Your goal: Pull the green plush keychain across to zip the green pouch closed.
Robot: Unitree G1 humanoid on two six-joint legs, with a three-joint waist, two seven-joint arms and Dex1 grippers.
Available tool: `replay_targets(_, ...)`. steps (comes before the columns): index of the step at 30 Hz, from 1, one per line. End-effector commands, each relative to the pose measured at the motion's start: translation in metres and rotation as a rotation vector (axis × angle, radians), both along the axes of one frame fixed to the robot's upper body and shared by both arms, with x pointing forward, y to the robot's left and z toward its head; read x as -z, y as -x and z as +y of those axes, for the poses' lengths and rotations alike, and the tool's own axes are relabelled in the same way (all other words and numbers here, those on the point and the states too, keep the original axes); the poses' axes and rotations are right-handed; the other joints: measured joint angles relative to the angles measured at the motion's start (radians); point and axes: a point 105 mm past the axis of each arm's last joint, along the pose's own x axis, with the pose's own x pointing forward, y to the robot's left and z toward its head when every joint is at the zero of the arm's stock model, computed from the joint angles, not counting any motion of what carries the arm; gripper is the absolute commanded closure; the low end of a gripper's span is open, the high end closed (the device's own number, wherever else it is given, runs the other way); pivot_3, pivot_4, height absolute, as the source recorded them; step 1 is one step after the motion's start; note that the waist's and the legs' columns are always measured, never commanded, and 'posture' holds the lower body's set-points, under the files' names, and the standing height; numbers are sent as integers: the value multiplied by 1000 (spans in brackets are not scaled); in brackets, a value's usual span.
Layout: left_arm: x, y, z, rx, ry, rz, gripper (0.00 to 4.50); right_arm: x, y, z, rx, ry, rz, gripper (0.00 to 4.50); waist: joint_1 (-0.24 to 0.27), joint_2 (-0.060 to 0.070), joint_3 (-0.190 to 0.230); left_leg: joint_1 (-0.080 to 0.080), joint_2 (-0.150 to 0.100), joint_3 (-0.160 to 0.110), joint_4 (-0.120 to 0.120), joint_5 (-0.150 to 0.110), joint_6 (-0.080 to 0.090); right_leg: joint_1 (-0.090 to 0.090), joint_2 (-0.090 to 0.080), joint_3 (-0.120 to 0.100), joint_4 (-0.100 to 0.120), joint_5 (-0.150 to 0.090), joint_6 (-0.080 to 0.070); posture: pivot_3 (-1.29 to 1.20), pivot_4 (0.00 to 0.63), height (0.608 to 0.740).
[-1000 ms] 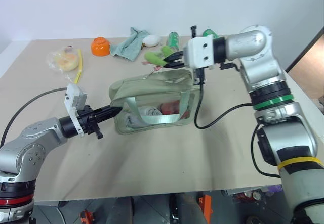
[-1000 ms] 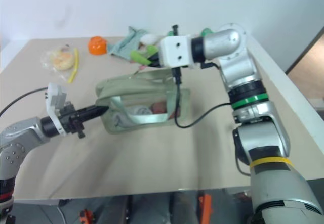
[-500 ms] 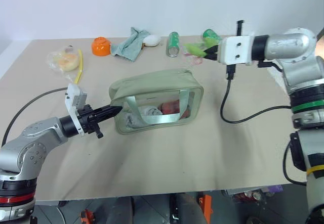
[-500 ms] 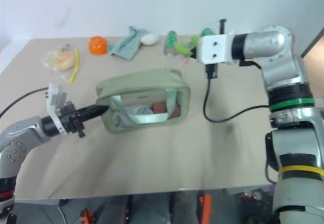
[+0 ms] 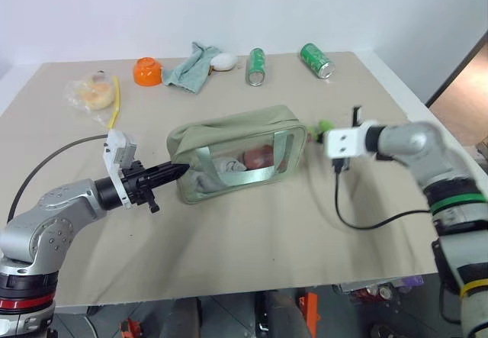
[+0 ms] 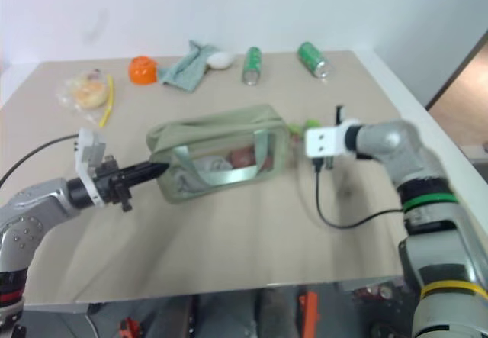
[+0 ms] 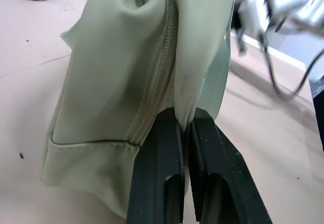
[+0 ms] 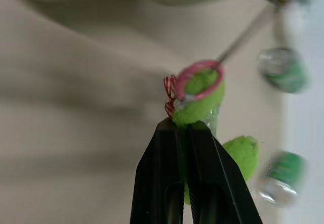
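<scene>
Since 1s ago: R end effector (image 8: 183, 128) clamped on keychain (image 8: 200, 100), dropped beside pouch (image 5: 236, 136) | L end effector (image 7: 185, 128) still pinching pouch end

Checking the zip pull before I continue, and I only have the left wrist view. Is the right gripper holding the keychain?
Observer: Yes. The right gripper is shut on the green plush keychain.
Operator: Where is it relative to the pouch?
Observer: Just past the right end of the green pouch, low over the table.
Operator: Anything close to it?
Observer: The nearest things are two green soda cans, lying well away at the table's far edge.
</scene>
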Motion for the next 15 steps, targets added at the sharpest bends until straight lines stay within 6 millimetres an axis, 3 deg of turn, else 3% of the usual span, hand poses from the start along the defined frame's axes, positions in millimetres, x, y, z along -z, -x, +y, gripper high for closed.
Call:
replay_targets(1, -9, 3, 8, -32, -7, -31, 4500, 14, -2, 15, -17, -1, -21, 4453, -3, 0, 0, 1, 0, 0, 0, 0, 0, 0, 0, 0, 0, 0, 0, 0, 150, 740)
replay_targets(6, -10, 4, 8, -33, -5, -29, 4500, 33, 5, 33, -74, -1, 42, 4453, -4, 0, 0, 2, 1, 0, 0, 0, 0, 1, 1, 1, 0, 0, 0, 0, 150, 740)
replay_targets(8, -10, 4, 8, -34, -4, -28, 4500, 27, 5, 33, -70, -37, 56, 3759, -5, 0, 0, 2, 1, 0, 0, 0, 0, 2, 2, 1, 0, 0, -1, 0, 150, 740)
replay_targets(15, -9, 4, 8, -37, -1, -24, 4500, -31, 1, 13, 38, -337, 152, 1439, -3, 0, 0, 1, 1, 0, 0, 0, 0, 1, 2, 1, 0, 0, -1, 0, 150, 740)
